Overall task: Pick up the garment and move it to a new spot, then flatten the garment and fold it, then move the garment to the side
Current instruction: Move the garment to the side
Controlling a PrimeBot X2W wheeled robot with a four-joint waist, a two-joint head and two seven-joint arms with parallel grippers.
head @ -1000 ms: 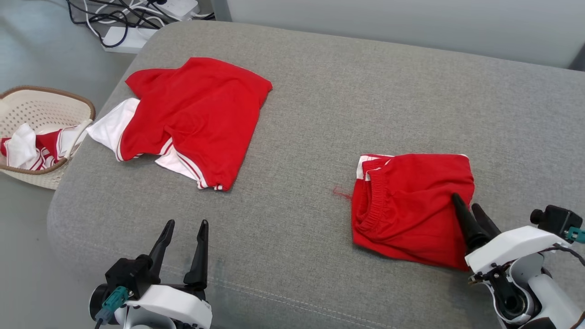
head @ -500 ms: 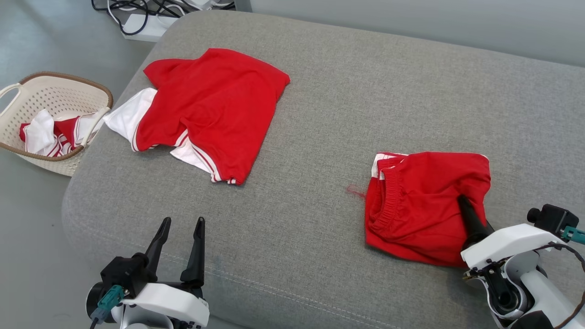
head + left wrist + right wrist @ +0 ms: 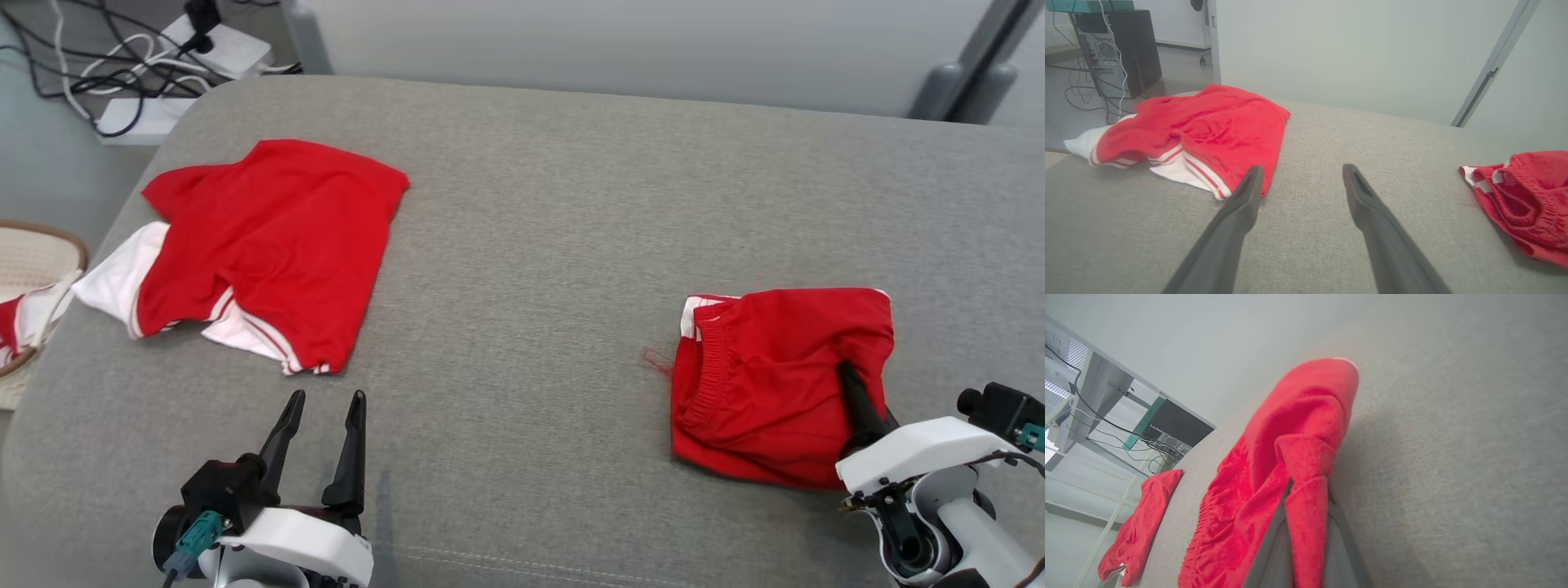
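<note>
The garment, folded red shorts (image 3: 767,392) with an elastic waistband and white trim, lies at the right of the grey cushion (image 3: 555,204). My right gripper (image 3: 846,372) is shut on a fold of the shorts' right edge, and the cloth bunches up over its fingers. The right wrist view shows the red cloth (image 3: 1290,428) pinched between the two fingers of the right gripper (image 3: 1306,485). My left gripper (image 3: 325,398) stands open over bare cushion at the lower left, holding nothing. In the left wrist view the left gripper (image 3: 1300,171) is open, with the shorts (image 3: 1527,196) far to its right.
A red shirt with white striped sleeves (image 3: 269,237) lies spread at the cushion's left (image 3: 1208,122). A woven basket (image 3: 49,233) with more red and white cloth stands off the left edge. Cables and a power strip (image 3: 122,73) lie on the floor behind.
My right gripper has shut on the shorts' right edge and drawn a fold of cloth up. The head camera has shifted. The left gripper has stayed open but moved a little to the right.
</note>
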